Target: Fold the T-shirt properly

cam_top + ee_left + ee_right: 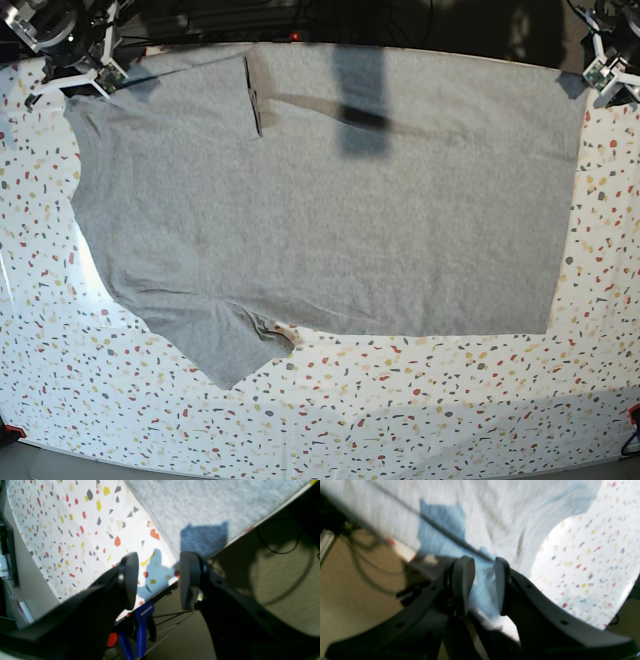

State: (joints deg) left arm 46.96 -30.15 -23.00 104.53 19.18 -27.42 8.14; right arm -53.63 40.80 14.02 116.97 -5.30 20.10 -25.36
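Lying flat across the speckled worktop (330, 400), the T-shirt (330, 210) shows whole only in the base view, plain side up, one sleeve (225, 345) pointing toward the near edge, its far edge along the worktop's back rim. The left wrist view adds the left claw (158, 580) part open with nothing between its pads, hanging over the worktop's corner beside the cloth's edge, with blue clamps (142, 627) under the rim. The right wrist view, blurred, shows the right claw (482, 585) parted above the grey cloth with nothing between its pads
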